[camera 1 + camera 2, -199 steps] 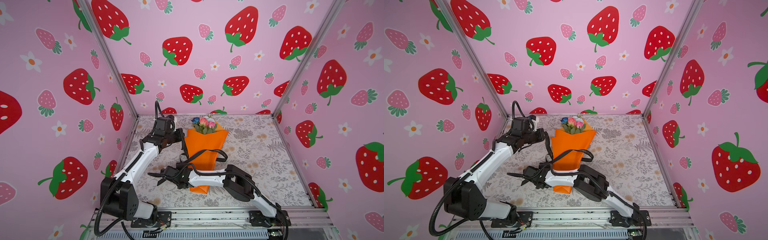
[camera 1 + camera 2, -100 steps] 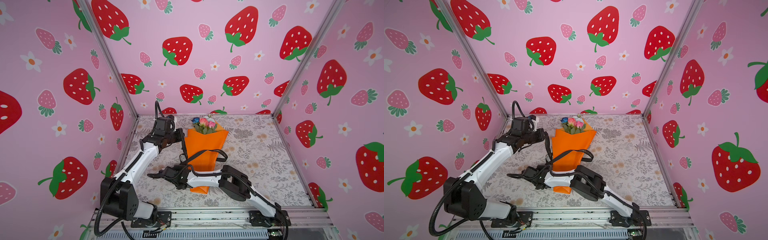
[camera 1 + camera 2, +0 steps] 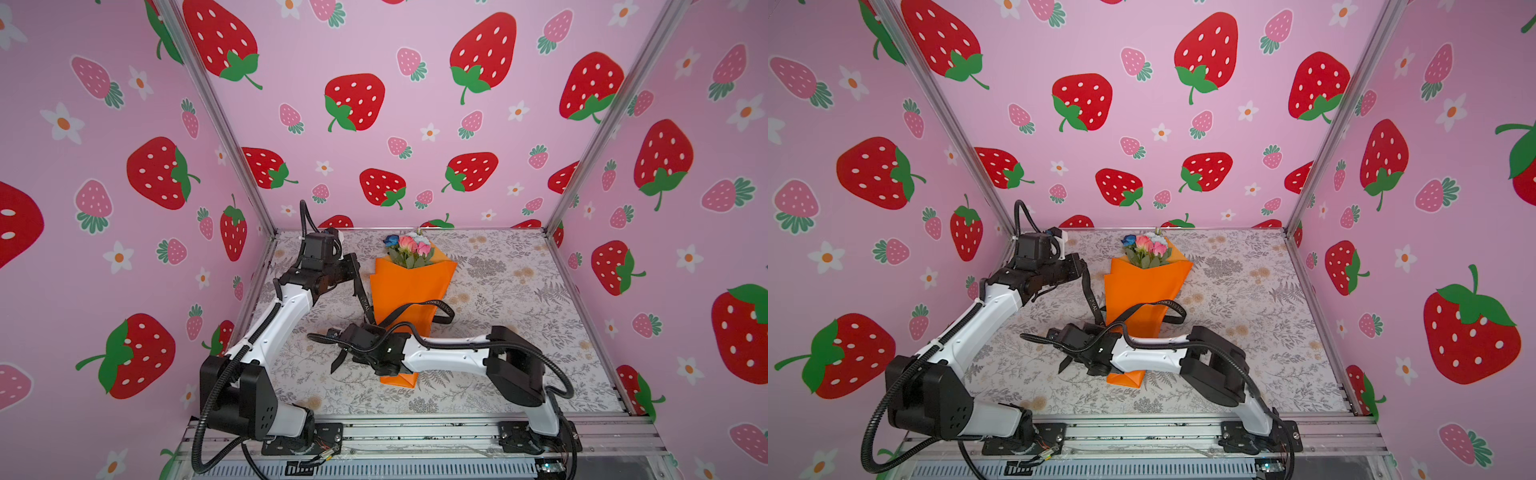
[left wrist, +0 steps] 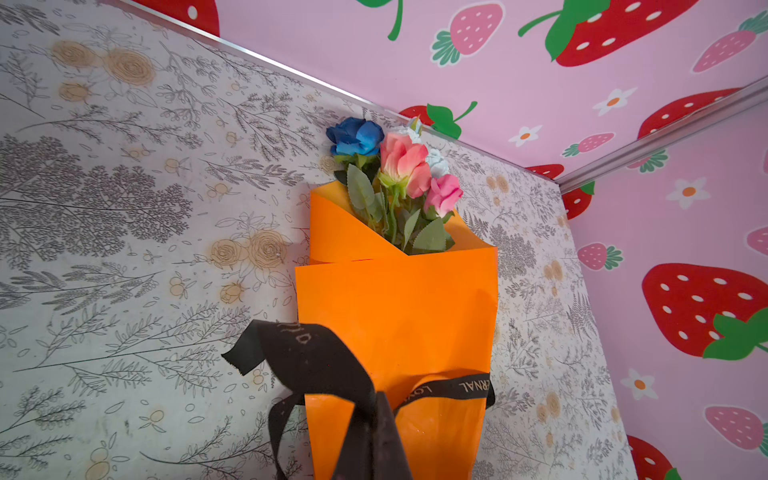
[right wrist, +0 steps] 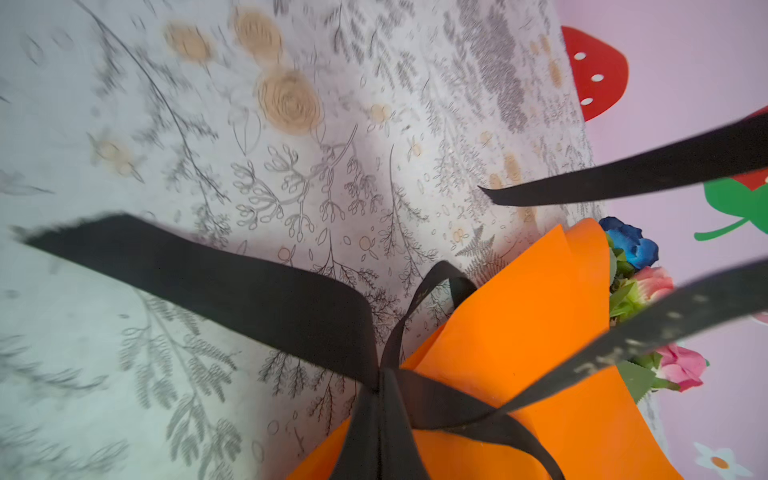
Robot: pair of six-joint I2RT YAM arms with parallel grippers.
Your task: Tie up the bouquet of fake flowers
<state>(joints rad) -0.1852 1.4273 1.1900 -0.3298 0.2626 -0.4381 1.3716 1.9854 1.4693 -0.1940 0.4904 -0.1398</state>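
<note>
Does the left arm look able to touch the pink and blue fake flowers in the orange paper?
Probably yes: the left gripper hangs close beside the bouquet of fake flowers, nothing between them. But it is shut on the long black ribbon, which it would drag along.

1. Three pink walls (image 3: 415,137) carry red and pink strawberries and white flowers.
2. Silver metal posts (image 3: 220,124) mark the back corners.
3. A pale floral-print mat (image 3: 519,299) covers the floor.
4. A metal rail (image 3: 415,432) runs along the front.
</note>
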